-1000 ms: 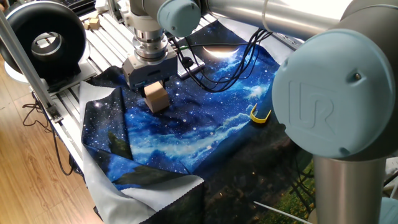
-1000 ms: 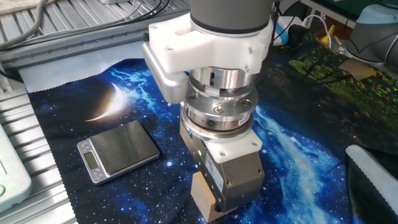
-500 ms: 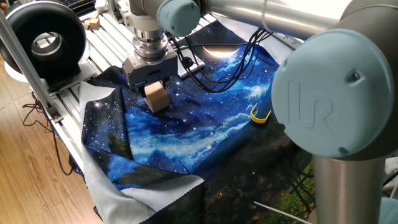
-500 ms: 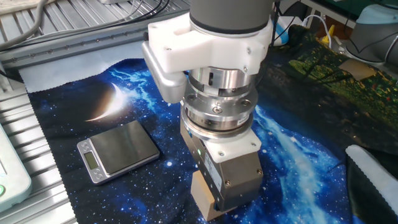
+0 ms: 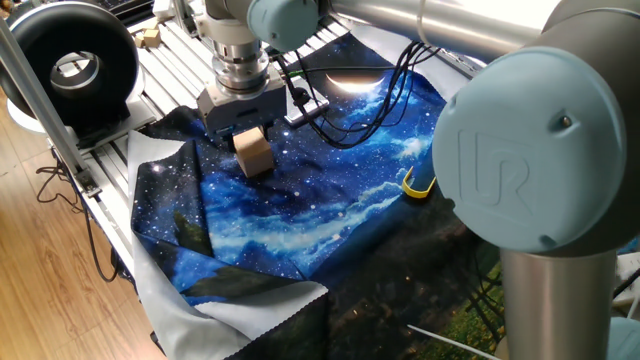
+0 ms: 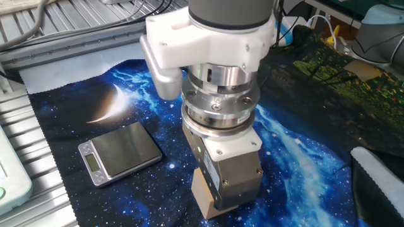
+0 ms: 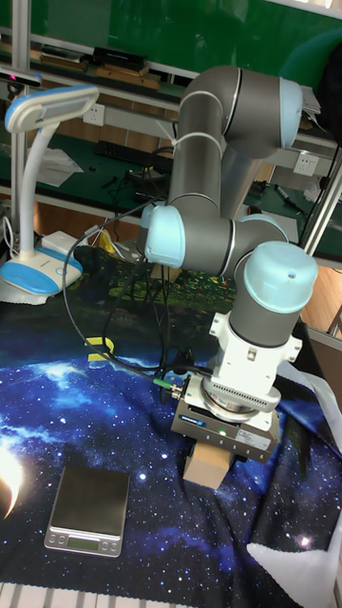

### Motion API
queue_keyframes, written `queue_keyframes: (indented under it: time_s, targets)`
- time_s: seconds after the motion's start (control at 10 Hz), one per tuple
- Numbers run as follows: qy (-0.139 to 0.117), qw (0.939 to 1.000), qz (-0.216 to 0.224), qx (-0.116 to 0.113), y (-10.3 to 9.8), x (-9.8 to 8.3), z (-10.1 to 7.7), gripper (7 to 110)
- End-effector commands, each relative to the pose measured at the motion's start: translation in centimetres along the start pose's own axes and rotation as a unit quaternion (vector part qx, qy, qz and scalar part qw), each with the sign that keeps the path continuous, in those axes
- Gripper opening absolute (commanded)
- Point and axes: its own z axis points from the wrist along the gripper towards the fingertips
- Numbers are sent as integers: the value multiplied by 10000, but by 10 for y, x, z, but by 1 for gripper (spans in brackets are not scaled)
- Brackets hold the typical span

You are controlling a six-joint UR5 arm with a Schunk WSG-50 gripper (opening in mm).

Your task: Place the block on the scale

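The block [image 5: 254, 154] is a light tan wooden cube hanging tilted just under the gripper [image 5: 250, 141], over the starry blue cloth. The gripper is shut on it, and its body hides most of the fingers, but most of the cube shows. In the other fixed view the block's side and lower part show beneath the gripper [image 6: 213, 200]. The scale [image 6: 121, 152], flat with a silvery top plate, lies on the cloth to the left of the gripper, apart from it. The tall view has the block [image 7: 203, 467] in the gripper [image 7: 206, 456], to the right of the scale [image 7: 88, 508].
Black cables [image 5: 352, 128] trail over the cloth behind the gripper. A small yellow curved piece [image 5: 416, 186] lies at the right. A black ring-shaped device [image 5: 74, 64] stands at the back left. A white panel [image 6: 9, 183] borders the cloth beside the scale.
The gripper with the block has shifted slightly left and a touch upward. The scale has not moved.
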Motion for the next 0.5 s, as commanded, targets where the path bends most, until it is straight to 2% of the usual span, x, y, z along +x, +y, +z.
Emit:
queue_keyframes:
  time_s: [0.0, 0.4]
  targets:
    - [72, 9998, 44, -162, 4, -3, -16, 7]
    - [150, 9995, -98, -276, -8, -13, -38, 7]
